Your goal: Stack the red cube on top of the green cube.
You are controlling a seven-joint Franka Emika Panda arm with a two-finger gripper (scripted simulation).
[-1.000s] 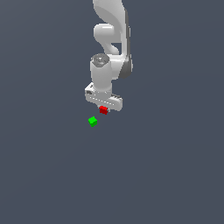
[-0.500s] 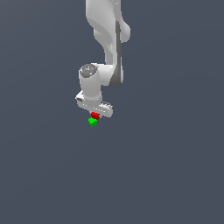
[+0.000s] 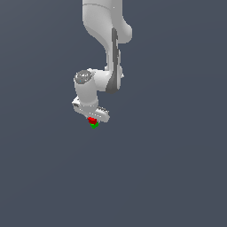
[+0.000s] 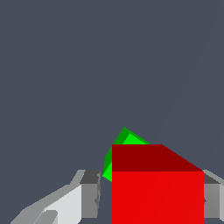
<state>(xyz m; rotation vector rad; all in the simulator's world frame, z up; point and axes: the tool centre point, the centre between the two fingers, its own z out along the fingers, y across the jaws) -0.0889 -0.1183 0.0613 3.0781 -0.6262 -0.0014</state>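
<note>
Wrist view, nearest: red cube (image 4: pixel 157 192) sits between the gripper (image 4: pixel 151 200) fingers. One finger (image 4: pixel 212 199) touches its side; the other finger (image 4: pixel 89 194) stands off with a clear gap, so jaws partly open, grip uncertain. Just beyond, green cube (image 4: pixel 124 142) peeks out behind the red, turned at an angle. Exterior view: red cube (image 3: pixel 91 120) above green cube (image 3: pixel 94 126), gripper (image 3: pixel 92 119) right over both. White arm (image 3: pixel 104 40) rises behind.

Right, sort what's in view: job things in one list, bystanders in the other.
Job things:
- red cube, between the fingers of the gripper
- green cube, beneath the red one

Bystanders:
- none visible; only the plain grey floor
</note>
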